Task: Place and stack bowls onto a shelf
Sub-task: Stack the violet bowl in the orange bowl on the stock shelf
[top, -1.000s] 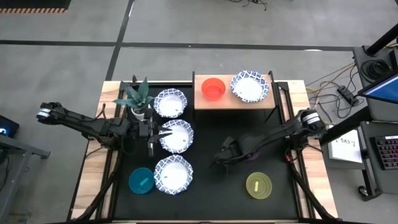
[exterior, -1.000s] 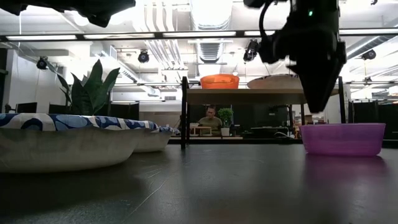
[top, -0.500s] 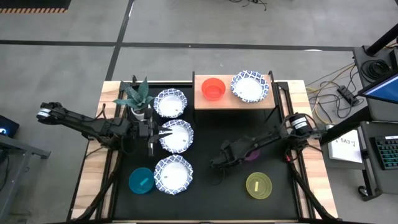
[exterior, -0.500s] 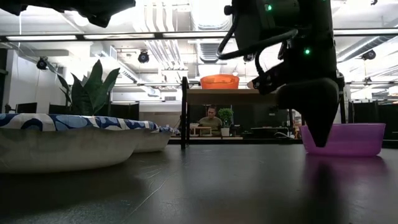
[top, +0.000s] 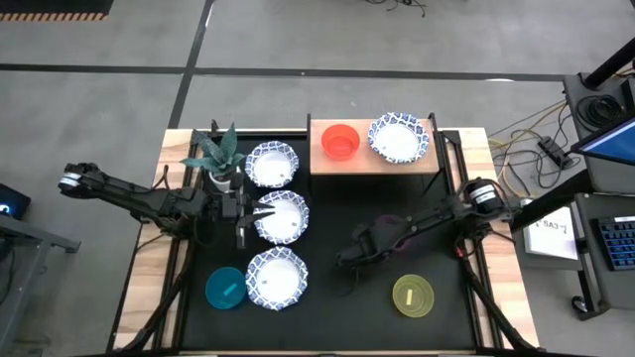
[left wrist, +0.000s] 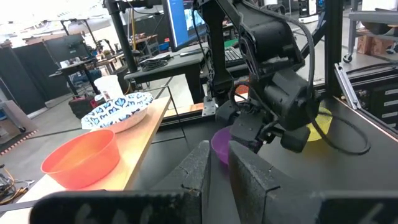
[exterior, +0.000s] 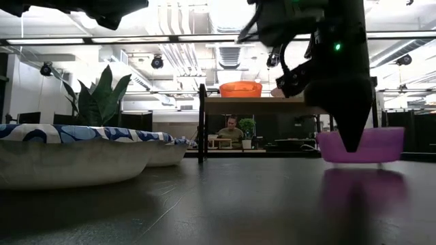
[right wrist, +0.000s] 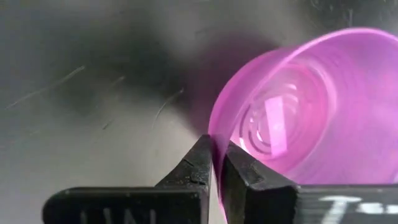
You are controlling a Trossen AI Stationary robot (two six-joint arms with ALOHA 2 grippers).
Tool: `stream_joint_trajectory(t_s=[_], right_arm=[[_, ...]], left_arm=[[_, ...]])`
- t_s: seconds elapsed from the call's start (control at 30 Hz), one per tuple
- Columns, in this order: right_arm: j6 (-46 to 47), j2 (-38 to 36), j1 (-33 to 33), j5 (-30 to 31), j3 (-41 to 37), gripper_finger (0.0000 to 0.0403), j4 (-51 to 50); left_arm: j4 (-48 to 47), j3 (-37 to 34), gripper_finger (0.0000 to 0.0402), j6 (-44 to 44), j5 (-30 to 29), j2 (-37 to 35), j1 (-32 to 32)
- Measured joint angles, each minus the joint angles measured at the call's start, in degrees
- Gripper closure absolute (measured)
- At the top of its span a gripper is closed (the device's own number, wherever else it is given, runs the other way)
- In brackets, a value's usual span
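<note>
A: Purple bowl [right wrist: 292,118] — translucent glossy plastic, smooth, moulded rings inside. Red bowl [left wrist: 83,158] likewise smooth plastic, semi-gloss.

B: Noted. Desk [top: 337,307]?

A: Matt black top, faint scratches in the right wrist view; pale bare wood along the side edges.

B: Shelf [top: 359,159]?

A: Light wood board, matt, on thin dark metal-looking legs.

B: Right gripper [right wrist: 216,163]?

A: Matt black plastic, slightly grainy. Patterned bowls [top: 277,279] look glazed, glossy white with blue print.

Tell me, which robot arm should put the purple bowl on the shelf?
The right one, probably: its right gripper already pinches the purple bowl, lifted off the table, still well short of the shelf.
</note>
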Motion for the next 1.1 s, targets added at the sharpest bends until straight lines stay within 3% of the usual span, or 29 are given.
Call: stream_joint_trajectory(t_s=[0.47,0.7,0.93,1.1], right_arm=[[-29.0,-5.9,0.4,-1.4,16.9,0.0394,-0.1],[-44.9,-5.8,-0.3,3.2,27.2,0.0394,-0.3],[-58.1,-5.7,-5.5,11.3,36.0,0.0394,-1.9],[-64.6,-5.7,-12.8,12.6,39.7,0.0394,-4.4]], left_arm=[[0.0,0.0,0.0364,0.0,0.0,0.0,0.0],[0.0,0.0,0.0364,0.0,0.0,0.0,0.0],[0.0,0.0,0.0364,0.0,0.0,0.0,0.0],[0.0,0.0,0.0364,0.0,0.0,0.0,0.0]])
